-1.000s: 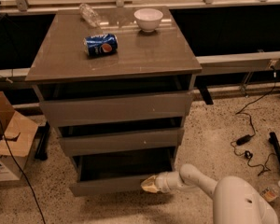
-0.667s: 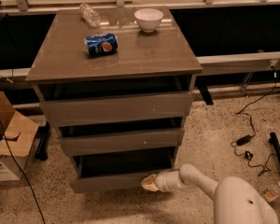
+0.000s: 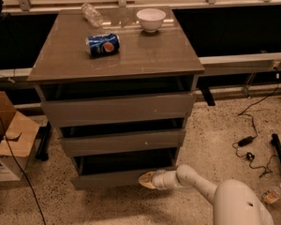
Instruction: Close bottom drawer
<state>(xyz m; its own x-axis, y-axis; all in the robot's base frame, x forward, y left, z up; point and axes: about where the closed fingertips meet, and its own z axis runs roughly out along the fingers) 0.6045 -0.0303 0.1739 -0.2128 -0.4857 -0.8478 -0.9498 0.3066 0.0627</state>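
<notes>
the bottom drawer [image 3: 107, 178] is the lowest one in the cabinet [image 3: 131, 60], close to the floor, and it is not yet shut: its front stands a little forward and a dark opening shows above it. the gripper [image 3: 147, 180] is low at the right part of this front and seems to touch it; if it is wide or narrow i cannot tell. i judge the push is in progress and only a short way is left: to press the front until it is level with the cabinet frame.
</notes>
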